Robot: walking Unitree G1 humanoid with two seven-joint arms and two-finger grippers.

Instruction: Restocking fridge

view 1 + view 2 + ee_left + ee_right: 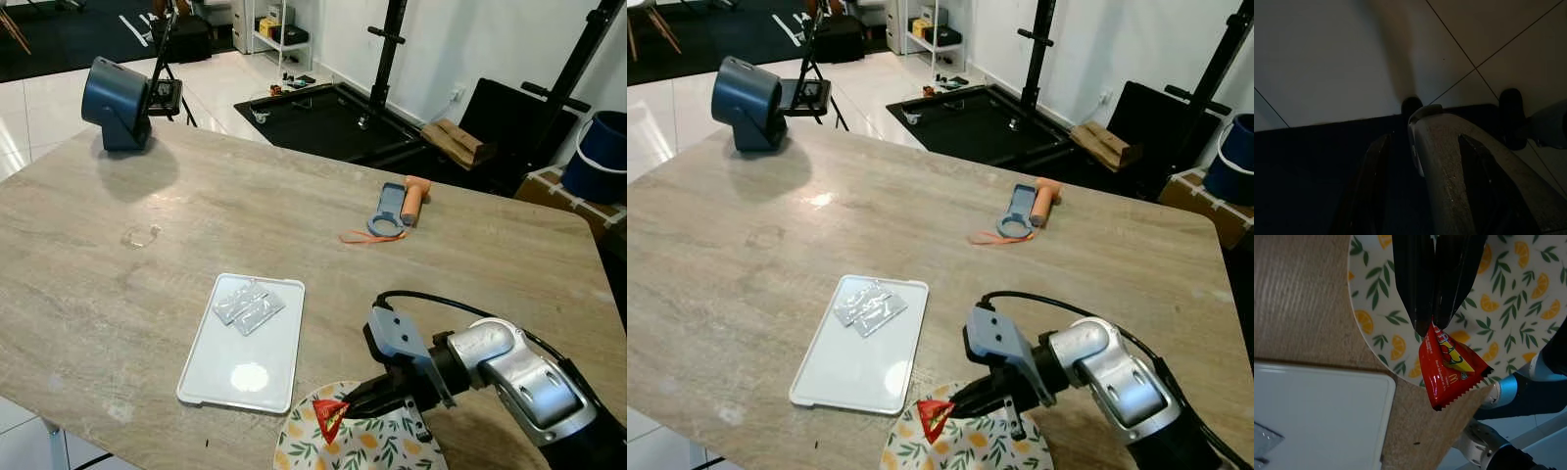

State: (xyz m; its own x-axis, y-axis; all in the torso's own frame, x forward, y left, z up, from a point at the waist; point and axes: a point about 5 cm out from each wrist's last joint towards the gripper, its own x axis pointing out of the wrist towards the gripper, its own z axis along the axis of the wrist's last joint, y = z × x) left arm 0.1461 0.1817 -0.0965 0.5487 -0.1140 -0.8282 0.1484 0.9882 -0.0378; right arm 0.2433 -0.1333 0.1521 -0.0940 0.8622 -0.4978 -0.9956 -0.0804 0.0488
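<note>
Over patterned plate (1508,293), near counter (294,215) front edge: right hand (1433,320) clamped on red sauce packet (1449,367), long axis hanging straight off fingertips. White tray (245,362) lies just left. Left hand (1420,196) idle, state cannot tell.

Wooden table (294,206) holds white tray (245,367), plate (377,446) (orange-patterned), blue speaker (116,103).

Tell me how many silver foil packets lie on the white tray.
2: both silver foil packets lie side by side, overlapping, at the far end of the white tray. Nothing hides more.
</note>
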